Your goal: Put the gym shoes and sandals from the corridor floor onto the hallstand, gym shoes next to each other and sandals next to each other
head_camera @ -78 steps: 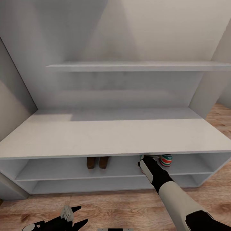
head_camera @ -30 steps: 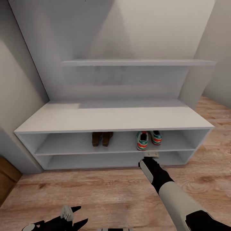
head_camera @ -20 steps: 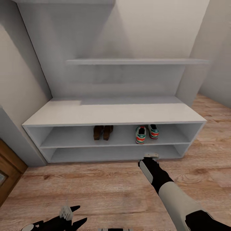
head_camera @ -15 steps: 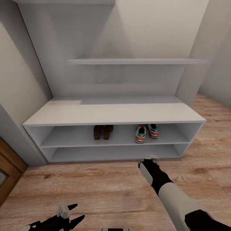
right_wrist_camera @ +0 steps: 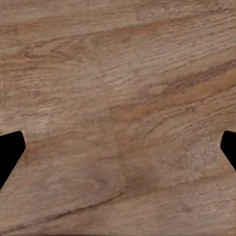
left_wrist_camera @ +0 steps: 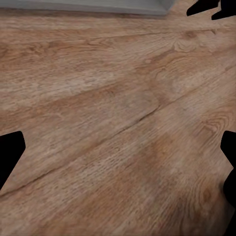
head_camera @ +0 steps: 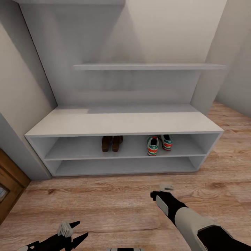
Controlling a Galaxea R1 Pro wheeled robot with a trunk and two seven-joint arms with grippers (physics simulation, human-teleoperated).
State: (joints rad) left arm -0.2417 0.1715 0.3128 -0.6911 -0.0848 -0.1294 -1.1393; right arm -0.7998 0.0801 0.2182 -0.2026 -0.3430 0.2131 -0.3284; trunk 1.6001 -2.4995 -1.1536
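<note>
Currently right gripper (head_camera: 166,188) hangs over bare floor (head_camera: 115,205), well short of the rack (head_camera: 122,125) front edge, tip pointing toward it. Its wrist view has the finger tips at opposite frame edges with only wood grain between them: spread wide, nothing held. In the head view the fingers themselves are too small to judge.

Left gripper (head_camera: 71,234) sits low at the near-left of the head view, dark fingers (head_camera: 82,238) splayed apart, empty. Its wrist view likewise has the tips at the frame edges over planks, with a strip of the rack's grey base (left_wrist_camera: 83,6) at one border.

Floor between both grippers and the rack is open plank, running out to the right past the rack's end panel. A brown wooden panel (head_camera: 8,188) sits at far left, just beside the grey wall corner.

Rack: flat bench top, two open slots below, a wall shelf (head_camera: 146,66) above. All four shoes are in the upper slot, none on the floor. Sandals (head_camera: 112,143) stand side by side, touching or nearly so, left of centre. Gym shoes (head_camera: 159,144) stand side by side right of centre, heels toward the front edge, left one slightly nearer the lip. A gap separates the pairs; free shelf room at both ends. Lower slot is bare.
</note>
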